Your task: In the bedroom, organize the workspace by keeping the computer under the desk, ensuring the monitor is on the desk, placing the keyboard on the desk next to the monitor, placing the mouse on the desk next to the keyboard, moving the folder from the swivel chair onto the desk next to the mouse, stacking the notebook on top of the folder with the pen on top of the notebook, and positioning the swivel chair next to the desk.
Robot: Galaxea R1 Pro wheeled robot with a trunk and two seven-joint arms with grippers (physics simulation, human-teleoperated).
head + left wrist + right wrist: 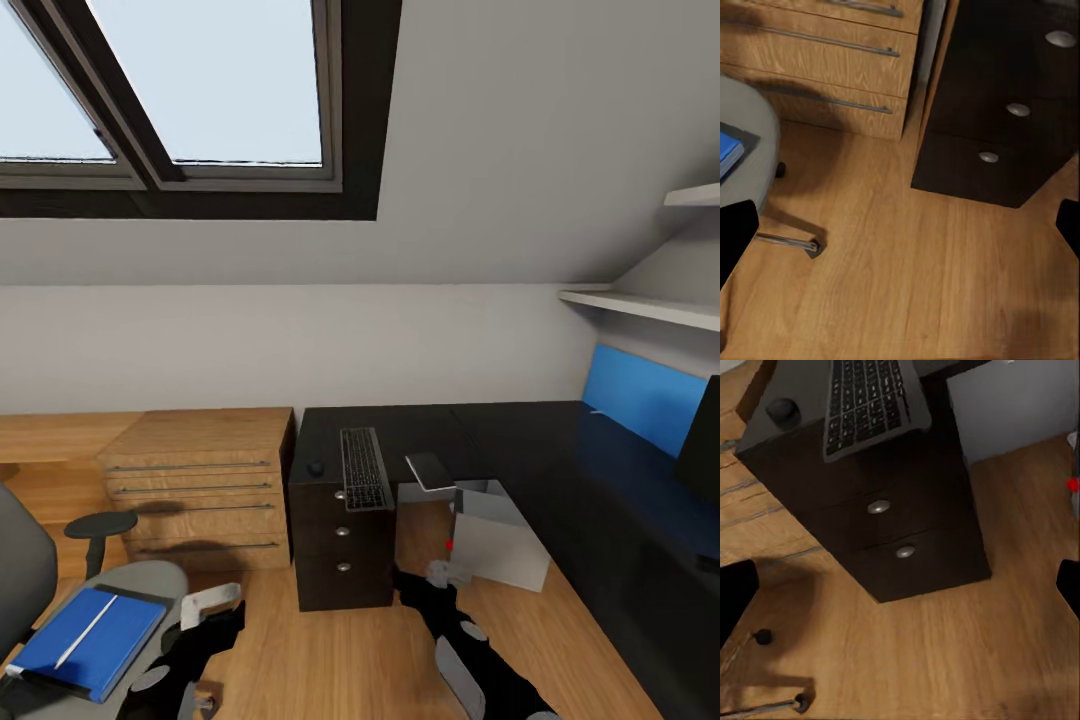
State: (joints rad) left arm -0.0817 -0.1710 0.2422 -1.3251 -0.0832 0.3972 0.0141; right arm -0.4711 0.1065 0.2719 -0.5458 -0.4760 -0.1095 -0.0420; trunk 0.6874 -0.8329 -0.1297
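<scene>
Matte black desk (520,440) | slim keyboard (363,468) | flat blue folder (88,640) | both end effectors spread, empty

I am looking over everything before me and finding no text, label, brand, number or sign that can be read. The dark grey keys of the long slim black keyboard (363,468) on the matte black desk (520,440) are too blurred to show any lettering.

Attic bedroom workspace: sloped wall, roof window (170,90), black desk (520,450), wood chest of drawers (195,485).
</scene>
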